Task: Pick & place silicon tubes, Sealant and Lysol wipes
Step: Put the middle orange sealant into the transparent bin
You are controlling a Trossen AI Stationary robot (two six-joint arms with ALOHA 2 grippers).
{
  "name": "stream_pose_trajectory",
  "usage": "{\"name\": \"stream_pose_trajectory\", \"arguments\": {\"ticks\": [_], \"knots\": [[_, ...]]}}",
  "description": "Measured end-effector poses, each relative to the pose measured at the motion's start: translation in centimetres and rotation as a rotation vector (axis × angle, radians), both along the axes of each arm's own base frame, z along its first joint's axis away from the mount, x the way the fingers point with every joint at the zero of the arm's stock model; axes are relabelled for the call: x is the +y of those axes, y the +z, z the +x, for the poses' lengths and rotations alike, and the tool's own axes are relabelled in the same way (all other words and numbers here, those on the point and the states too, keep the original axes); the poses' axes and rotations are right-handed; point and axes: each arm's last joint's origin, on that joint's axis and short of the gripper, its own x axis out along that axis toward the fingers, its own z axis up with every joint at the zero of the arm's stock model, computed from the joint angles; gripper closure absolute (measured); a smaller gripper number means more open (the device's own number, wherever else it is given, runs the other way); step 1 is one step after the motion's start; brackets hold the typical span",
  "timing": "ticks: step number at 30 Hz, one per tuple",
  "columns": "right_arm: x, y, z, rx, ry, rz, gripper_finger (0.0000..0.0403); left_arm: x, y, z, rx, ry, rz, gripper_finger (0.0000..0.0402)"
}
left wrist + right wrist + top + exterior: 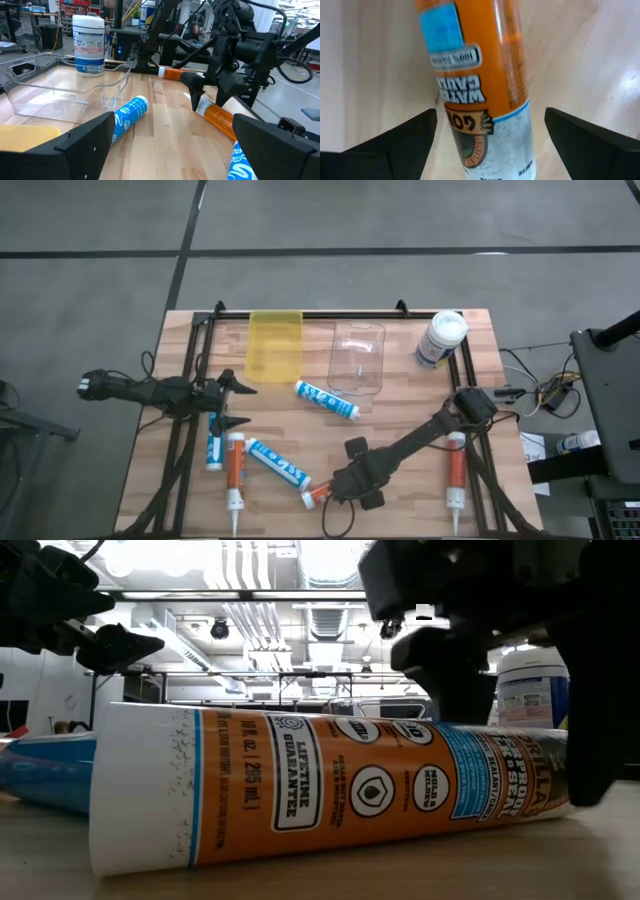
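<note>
Three orange tubes (pixel 235 470) (blue — three) (pixel 327 400)

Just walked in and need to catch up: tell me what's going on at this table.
The right gripper is open over an orange sealant tube lying near the table's front edge, fingers on either side, not yet closed. The left gripper waits open at the left. The Lysol wipes stand at the back right, beside an empty clear bin.

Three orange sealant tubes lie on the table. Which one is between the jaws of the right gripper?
The orange tube near the table's front middle, straddled by the open right gripper. The other two orange tubes lie apart by the side frames.
</note>
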Motion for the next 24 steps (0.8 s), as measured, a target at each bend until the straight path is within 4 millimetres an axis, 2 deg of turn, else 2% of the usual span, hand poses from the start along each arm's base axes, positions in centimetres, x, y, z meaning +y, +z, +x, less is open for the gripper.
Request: {"name": "stream_pose_trajectory", "arguments": {"ticks": [4,6,14,20,24], "knots": [[-0.3,-0.8,-0.4,0.031,-0.004,0.005,0.0040,0.0,0.0,0.0,0.000,0.000,0.000,0.0003],[-0.2,-1.0,-0.5,0.044,-0.003,0.035,0.0056,0.0,0.0,0.0,0.000,0.000,0.000,0.0003],[-0.1,-1.1,-0.5,0.053,0.014,0.066,0.0194,0.0,0.0,0.0,0.000,0.000,0.000,0.0003],[-0.2,-0.9,-0.8,0.094,0.012,0.069,0.0194,0.0,0.0,0.0,0.000,0.000,0.000,0.0003],[-0.6,0.4,-1.6,0.185,0.008,0.007,0.0194,0.0,0.0,0.0,0.000,0.000,0.000,0.0003]]}}
